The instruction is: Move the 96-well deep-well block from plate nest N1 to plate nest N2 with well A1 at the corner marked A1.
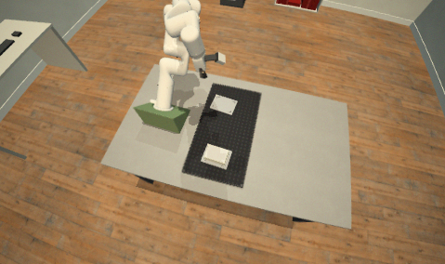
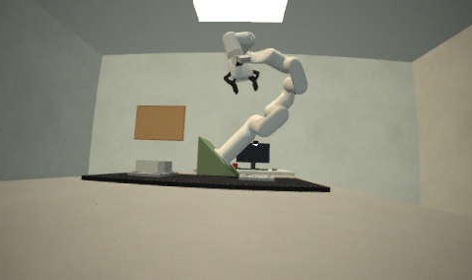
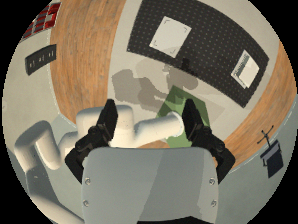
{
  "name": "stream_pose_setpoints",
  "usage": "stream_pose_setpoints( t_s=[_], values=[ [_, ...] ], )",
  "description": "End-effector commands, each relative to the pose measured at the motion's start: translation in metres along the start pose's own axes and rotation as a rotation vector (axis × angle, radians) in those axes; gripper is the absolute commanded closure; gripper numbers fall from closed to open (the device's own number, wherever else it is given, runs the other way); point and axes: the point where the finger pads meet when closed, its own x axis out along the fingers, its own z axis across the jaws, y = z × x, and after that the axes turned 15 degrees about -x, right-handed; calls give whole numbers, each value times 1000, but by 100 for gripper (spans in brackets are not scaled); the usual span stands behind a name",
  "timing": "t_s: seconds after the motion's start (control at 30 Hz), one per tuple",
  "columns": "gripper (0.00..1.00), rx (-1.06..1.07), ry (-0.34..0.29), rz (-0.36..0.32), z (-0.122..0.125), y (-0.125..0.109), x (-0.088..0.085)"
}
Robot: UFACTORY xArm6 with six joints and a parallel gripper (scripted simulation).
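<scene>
The white deep-well block [image 1: 216, 155] sits in nest N1 at the near end of the black perforated mat [image 1: 225, 132]. It also shows in the low side view [image 2: 154, 167] and in the wrist view [image 3: 245, 67]. The empty nest N2 [image 1: 223, 104] is a flat white plate at the mat's far end; it also shows in the side view [image 2: 255, 176] and the wrist view [image 3: 170, 34]. My gripper [image 2: 241, 81] is open and empty, high above the table near the arm's base, far from the block. It also shows from above [image 1: 202, 72], and its fingers frame the wrist view [image 3: 152, 123].
The arm's green base [image 1: 162, 116] stands on the grey table left of the mat. A desk with a keyboard [image 1: 11, 44] stands at the far left, off the table. A monitor [image 2: 253, 155] is behind the base.
</scene>
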Motion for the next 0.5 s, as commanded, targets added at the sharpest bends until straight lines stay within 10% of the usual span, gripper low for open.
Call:
stream_pose_setpoints(
  t_s=[0.0, 0.47],
  values=[
    [0, 7, -7, 0, 23, 2, 0],
    [0, 65, -47, -9, 75, 3, 4]
  ],
)
